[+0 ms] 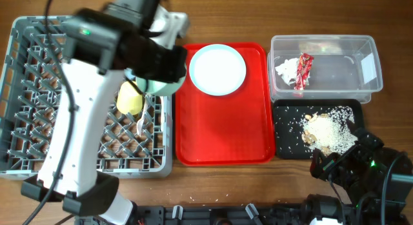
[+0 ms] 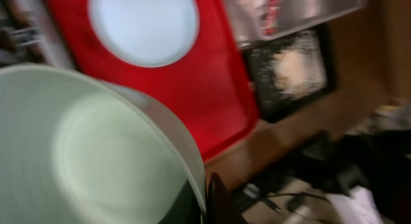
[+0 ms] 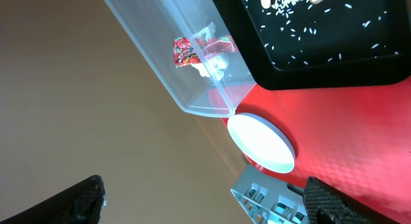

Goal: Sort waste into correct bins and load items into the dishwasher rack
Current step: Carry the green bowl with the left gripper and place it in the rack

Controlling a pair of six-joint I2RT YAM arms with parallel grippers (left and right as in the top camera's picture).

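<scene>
My left gripper (image 1: 155,70) is shut on the rim of the light green bowl (image 1: 162,87) and holds it above the right edge of the grey dishwasher rack (image 1: 26,89). In the left wrist view the bowl (image 2: 96,147) fills the left side, with my fingers (image 2: 207,198) pinching its rim. A yellow cup (image 1: 129,100) and a white utensil (image 1: 141,124) lie in the rack. The light blue plate (image 1: 217,69) sits on the red tray (image 1: 222,131). The napkin (image 1: 284,69) and red wrapper (image 1: 303,69) lie in the clear tub (image 1: 361,44). Rice scraps (image 1: 328,131) lie in the black tray (image 1: 287,144). My right gripper (image 3: 209,205) is open and empty.
My right arm (image 1: 361,170) rests at the front right, just in front of the black tray. My left arm (image 1: 77,109) spans the rack from the front edge. Bare wooden table (image 1: 387,115) shows to the right of the bins.
</scene>
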